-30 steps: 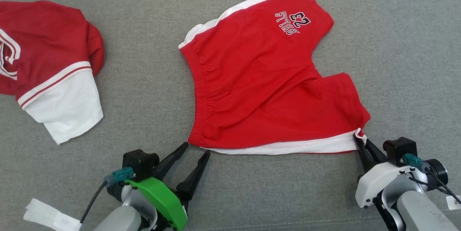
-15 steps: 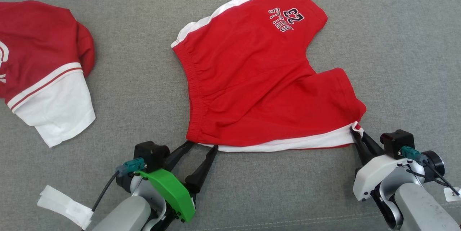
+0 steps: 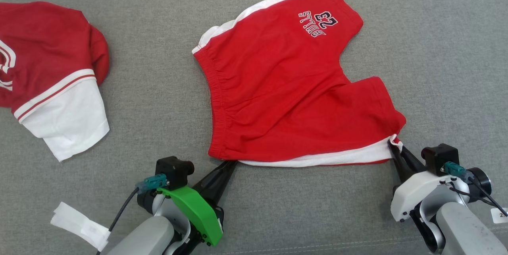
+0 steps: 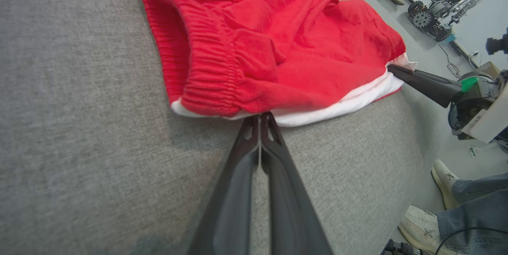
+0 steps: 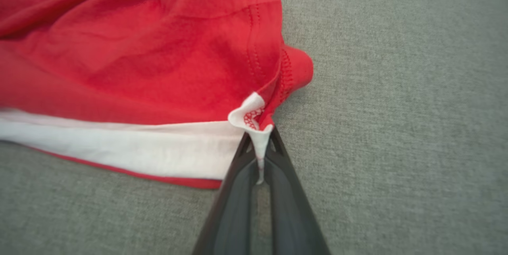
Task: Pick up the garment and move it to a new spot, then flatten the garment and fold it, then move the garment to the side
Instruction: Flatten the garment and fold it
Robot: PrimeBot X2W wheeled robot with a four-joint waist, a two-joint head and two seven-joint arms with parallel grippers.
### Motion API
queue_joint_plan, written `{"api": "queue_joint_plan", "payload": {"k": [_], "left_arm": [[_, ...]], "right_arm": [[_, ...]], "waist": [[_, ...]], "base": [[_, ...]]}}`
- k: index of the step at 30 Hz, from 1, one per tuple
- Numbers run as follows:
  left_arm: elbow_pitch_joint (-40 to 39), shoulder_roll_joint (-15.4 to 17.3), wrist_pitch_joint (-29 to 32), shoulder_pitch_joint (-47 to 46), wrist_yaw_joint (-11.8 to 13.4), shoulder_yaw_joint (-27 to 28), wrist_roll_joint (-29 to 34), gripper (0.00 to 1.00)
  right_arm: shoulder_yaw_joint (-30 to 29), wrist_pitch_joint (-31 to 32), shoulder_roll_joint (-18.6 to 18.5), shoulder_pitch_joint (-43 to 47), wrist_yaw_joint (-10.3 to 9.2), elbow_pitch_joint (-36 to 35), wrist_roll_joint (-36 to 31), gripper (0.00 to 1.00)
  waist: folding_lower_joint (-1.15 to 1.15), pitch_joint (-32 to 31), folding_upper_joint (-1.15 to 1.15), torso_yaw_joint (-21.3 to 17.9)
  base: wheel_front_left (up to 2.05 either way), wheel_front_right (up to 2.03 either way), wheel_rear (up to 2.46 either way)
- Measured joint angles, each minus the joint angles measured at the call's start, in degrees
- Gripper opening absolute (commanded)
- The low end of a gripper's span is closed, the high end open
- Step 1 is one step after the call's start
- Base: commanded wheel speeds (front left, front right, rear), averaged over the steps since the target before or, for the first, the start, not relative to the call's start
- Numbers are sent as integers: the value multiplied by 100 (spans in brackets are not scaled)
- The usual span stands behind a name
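Now, red shorts [image 3: 285,88] flat on grey cloth [image 3: 158,88]; left gripper [image 3: 231,164] pinched shut on waistband corner, right gripper [image 3: 392,147] clamping white hem corner; jersey [image 3: 47,68] well apart.

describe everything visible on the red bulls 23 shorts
The red knit shorts with white side stripes lie spread and lightly wrinkled on the grey fabric surface. The gathered elastic waistband faces the robot's left; black, white-outlined BULLS 23 lettering marks the far leg. The left gripper is shut on the near waistband corner, the right gripper on the near hem corner.
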Motion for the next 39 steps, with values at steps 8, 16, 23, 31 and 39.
{"api": "queue_joint_plan", "payload": {"k": [8,16,23,31,39], "left_arm": [[-170,119,-86,-54,0,20,-207,0],[-571,391,-119,155,0,124,-542,0],[-1103,848,-119,641,-4,214,-821,0],[-2078,1400,-69,1496,-5,380,-1578,0],[-3167,2079,349,2133,-3,400,-1967,0]], "right_arm": [[-101,-69,63,6,102,-91,246,0],[-185,-98,137,262,319,-338,691,0],[-368,99,205,878,508,-756,1416,0],[-569,539,292,1733,605,-1512,2321,0],[-799,979,145,2443,606,-2661,3156,0]], "waist": [[0,-134,0,105],[0,-370,0,163],[0,-634,0,179],[0,-971,0,143],[0,-966,0,88]], "base": [[0,0,0],[0,0,0],[0,0,0],[0,0,0],[0,0,0]]}}
